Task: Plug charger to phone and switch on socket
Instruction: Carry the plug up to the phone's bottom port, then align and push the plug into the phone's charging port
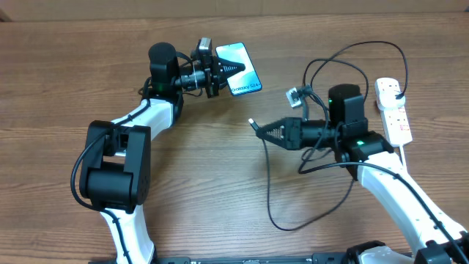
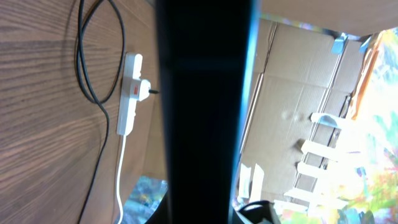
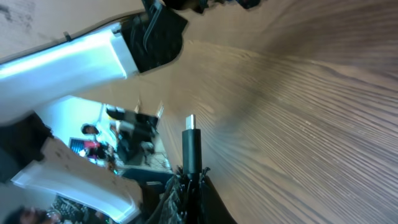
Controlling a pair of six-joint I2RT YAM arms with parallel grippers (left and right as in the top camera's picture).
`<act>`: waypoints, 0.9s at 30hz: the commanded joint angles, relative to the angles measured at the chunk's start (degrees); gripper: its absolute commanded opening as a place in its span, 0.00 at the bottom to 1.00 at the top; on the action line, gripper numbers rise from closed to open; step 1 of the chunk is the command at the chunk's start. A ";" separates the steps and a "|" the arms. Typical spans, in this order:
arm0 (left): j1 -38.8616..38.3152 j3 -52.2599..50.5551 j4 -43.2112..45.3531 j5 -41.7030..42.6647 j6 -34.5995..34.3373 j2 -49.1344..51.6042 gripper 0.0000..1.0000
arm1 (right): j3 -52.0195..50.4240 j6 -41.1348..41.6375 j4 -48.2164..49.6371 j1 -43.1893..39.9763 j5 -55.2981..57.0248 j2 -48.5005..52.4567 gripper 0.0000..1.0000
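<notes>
Wood-grain tabletop [image 1: 212, 198] is being shared by two arms. At upper left, the phone [image 1: 245, 73] is being clamped at one long edge by the left gripper [image 1: 229, 68], with its lit screen facing up. In the left wrist view the middle is being blocked by a dark slab, probably the phone seen edge-on. Near centre, the charger [image 3: 191, 148] is being pinched just behind its connector tip by the right gripper [image 1: 259, 132], the tip being aimed toward the phone but well apart from it. At far right, the socket [image 1: 393, 110] is lying flat, with the black cable looping beside it.

Teal phone [image 1: 250, 74]; black charger [image 3: 191, 149]; white socket [image 1: 393, 110].
</notes>
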 commanded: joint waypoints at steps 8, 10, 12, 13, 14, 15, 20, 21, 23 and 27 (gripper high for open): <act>0.04 1.49 0.66 2.75 2.01 -0.04 0.04 | 0.31 18.78 8.63 3.45 9.81 -0.46 0.04; 0.04 1.49 0.66 3.06 2.34 -0.04 0.04 | 0.31 19.78 11.10 4.15 9.70 0.39 0.04; 0.04 1.49 0.66 3.56 2.89 -0.04 0.04 | 0.31 19.80 12.26 4.87 9.77 1.77 0.04; 0.04 1.49 0.66 3.85 3.04 -0.04 0.04 | 0.31 20.31 12.41 4.90 9.77 2.64 0.04; 0.07 1.49 0.66 3.96 3.04 -0.04 0.04 | 0.31 21.09 12.41 4.87 9.79 3.28 0.04; 0.13 1.49 0.63 3.93 3.04 -0.04 0.04 | 0.31 21.77 12.87 4.87 9.90 4.57 0.04; 0.13 1.49 0.63 3.93 3.96 -0.04 0.04 | 0.31 23.87 14.27 4.87 12.74 8.13 0.04; 0.13 1.49 0.63 3.93 4.39 -0.04 0.04 | 0.31 23.87 14.88 4.87 12.79 8.17 0.04; 0.13 1.49 0.61 3.80 4.59 -0.04 0.04 | 0.31 23.89 17.55 4.87 12.59 8.17 0.04; 0.74 1.49 0.61 3.74 5.05 -0.04 0.04 | 0.31 23.89 18.62 4.81 13.22 8.17 0.04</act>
